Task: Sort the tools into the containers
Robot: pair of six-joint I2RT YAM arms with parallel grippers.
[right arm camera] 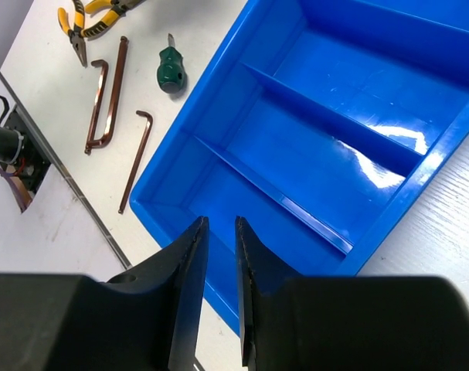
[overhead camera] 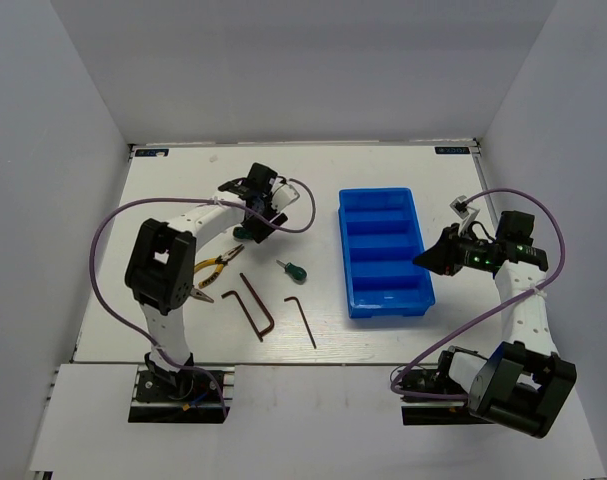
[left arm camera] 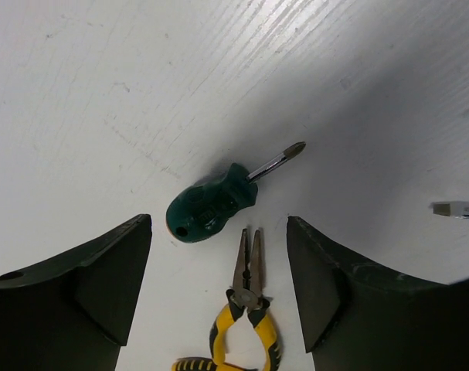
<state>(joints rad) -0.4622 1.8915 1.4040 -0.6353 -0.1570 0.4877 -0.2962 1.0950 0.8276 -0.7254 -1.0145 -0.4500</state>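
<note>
L gripper [left arm camera: 219,290] jaws wide, hovering over a stubby green-handled screwdriver [left arm camera: 212,207] w/ yellow-and-black pliers [left arm camera: 242,325] just near of it — top view partly hides that screwdriver under the wrist. R gripper [right arm camera: 219,290] jaws narrow, nothing held, above the bright blue plastic tray [right arm camera: 389,209], right of centre, compartments bare.

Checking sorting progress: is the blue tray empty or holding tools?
Empty: the blue tray shows only bare floor in its visible compartments.
</note>
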